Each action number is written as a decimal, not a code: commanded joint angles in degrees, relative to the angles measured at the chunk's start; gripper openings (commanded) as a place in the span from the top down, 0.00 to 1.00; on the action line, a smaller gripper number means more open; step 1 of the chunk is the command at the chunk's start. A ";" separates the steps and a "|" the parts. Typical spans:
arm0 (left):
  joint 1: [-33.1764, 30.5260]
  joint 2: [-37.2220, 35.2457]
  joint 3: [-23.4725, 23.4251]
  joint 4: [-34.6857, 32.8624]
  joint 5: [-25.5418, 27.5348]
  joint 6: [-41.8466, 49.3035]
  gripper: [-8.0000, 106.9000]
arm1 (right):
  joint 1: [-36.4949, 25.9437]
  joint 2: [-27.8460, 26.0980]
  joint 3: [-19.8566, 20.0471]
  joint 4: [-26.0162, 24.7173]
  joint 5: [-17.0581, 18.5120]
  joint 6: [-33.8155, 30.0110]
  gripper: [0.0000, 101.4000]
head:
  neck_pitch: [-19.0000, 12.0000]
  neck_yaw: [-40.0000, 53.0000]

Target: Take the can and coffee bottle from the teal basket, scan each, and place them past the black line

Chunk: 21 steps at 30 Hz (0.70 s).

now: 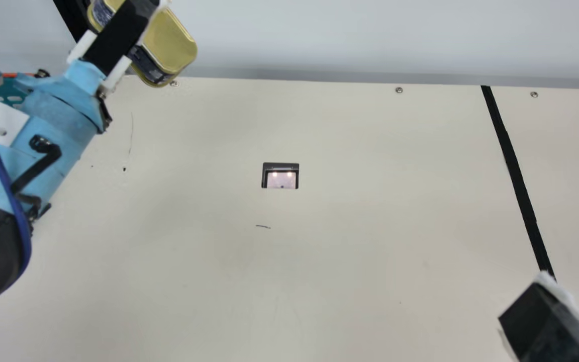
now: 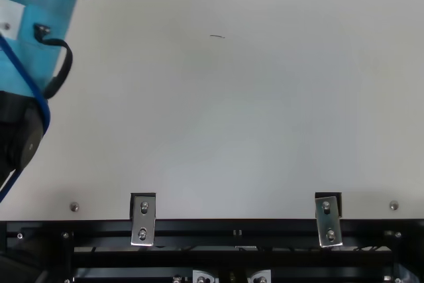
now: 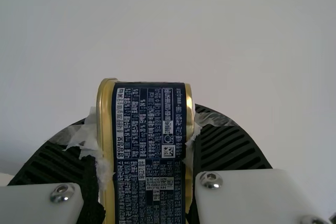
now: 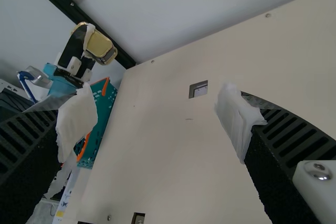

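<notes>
Gold-rimmed rectangular can point(image 1: 171, 42) is out of the teal basket point(image 4: 102, 124) and held aloft, clamped between the left hand's point(image 3: 146, 124) ribbed fingers, toward eleven o'clock from the scanner window point(image 1: 280, 180) in the main view. The right hand point(image 4: 157, 116) stands wide and holds nothing. Picking up the can is done; placing it past the black line point(image 1: 518, 183), at three o'clock from the scanner window on the tabletop point(image 1: 350, 241), is left. Whether it has been scanned, or how far the coffee bottle has got, I cannot tell.
</notes>
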 commanded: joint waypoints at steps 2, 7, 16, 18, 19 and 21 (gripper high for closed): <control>0.00 0.00 0.00 0.00 0.00 -0.10 0.84 | 0.00 0.00 0.00 0.00 0.00 0.00 0.00 | -0.18 -0.57; 0.00 0.00 0.00 0.14 0.00 -0.23 0.84 | 0.00 0.00 0.00 0.00 0.00 0.00 0.00 | -0.18 -0.57; -3.23 -1.17 -0.02 -1.09 -1.39 6.46 0.84 | 0.00 0.00 0.00 -0.06 0.00 0.00 0.00 | -0.18 -0.57; -5.04 -1.96 -0.16 -1.25 -1.87 9.13 0.84 | 0.00 0.00 0.00 0.00 0.00 0.00 0.00 | -0.18 -0.57; -6.05 -2.38 -0.25 -1.45 -1.96 10.52 0.84 | 0.00 0.00 0.00 0.00 0.00 0.00 0.00 | -0.18 -0.57; -8.21 -3.17 -0.72 -2.23 -1.49 13.12 0.84 | 0.00 0.00 0.00 0.00 0.00 0.00 0.00 | -0.18 -0.57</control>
